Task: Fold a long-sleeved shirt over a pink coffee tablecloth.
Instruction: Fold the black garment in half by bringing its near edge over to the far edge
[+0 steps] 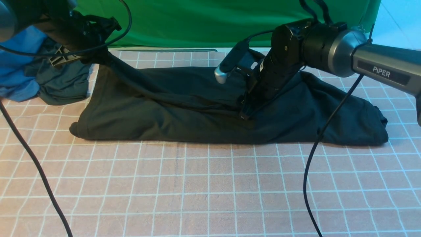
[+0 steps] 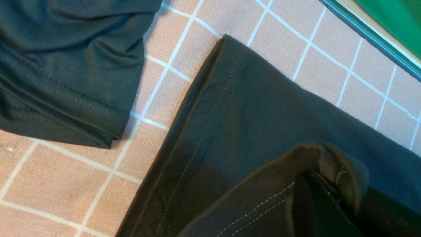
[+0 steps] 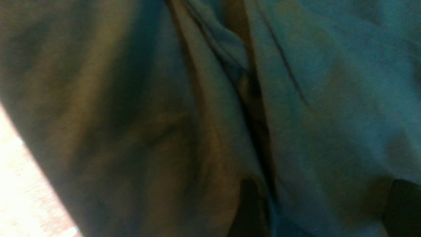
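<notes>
The black long-sleeved shirt [image 1: 197,112] lies as a long band across the pink coffee tablecloth [image 1: 210,191]. My left gripper [image 1: 93,57] is raised at the far left, shut on the ribbed sleeve cuff [image 2: 342,171]. The sleeve runs taut from it down to the shirt body. The stitched hem [image 2: 217,108] lies flat below it. My right gripper [image 1: 245,112] presses down on the middle of the shirt. In the right wrist view its fingers [image 3: 250,207] stand wide apart with shirt fabric [image 3: 312,131] bulging between them, so the right gripper [image 3: 325,210] is open.
A dark grey-green garment [image 1: 62,85] [image 2: 65,65] and a blue garment [image 1: 19,69] lie bunched at the far left. A green cloth [image 1: 213,19] hangs behind the table. Black cables [image 1: 315,158] trail down from both arms over the near cloth.
</notes>
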Tool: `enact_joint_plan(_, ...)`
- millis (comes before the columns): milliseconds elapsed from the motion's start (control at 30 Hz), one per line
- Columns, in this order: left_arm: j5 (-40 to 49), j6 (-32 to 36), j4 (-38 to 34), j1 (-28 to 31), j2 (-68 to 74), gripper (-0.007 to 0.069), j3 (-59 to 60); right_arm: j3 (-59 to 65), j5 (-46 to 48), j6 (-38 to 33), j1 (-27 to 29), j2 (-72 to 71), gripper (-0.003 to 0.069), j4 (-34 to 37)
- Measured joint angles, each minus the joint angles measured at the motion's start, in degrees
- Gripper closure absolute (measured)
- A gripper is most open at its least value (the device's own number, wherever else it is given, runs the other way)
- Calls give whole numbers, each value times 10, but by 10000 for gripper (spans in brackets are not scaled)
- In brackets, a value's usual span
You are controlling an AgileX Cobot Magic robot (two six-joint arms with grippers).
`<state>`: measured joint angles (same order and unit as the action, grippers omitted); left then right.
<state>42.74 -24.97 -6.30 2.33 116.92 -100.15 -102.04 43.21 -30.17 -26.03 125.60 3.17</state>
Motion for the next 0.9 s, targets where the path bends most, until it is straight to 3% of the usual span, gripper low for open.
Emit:
enact_joint_plan(167, 0, 1, 0, 0, 0, 577, 0, 0, -30, 0, 0, 2, 368, -25)
enact_joint_plan(200, 0, 1, -1, 0, 0, 577, 0, 0, -44, 0, 0, 2, 467, -27)
enact_joint_plan(233, -1, 1, -1, 0, 0, 577, 0, 0, -45, 0, 0, 2, 494, -28)
enact_joint_plan(267, -2, 2, -1, 0, 0, 577, 0, 0, -57, 0, 0, 2, 575, -32)
enact_joint_plan(333, -7, 2, -1, 0, 0, 577, 0, 0, -71, 0, 0, 2, 600, -32)
enact_joint_plan(900, -104, -2, -1, 0, 10, 577, 0, 0, -164, 26, 36, 2, 601, -32)
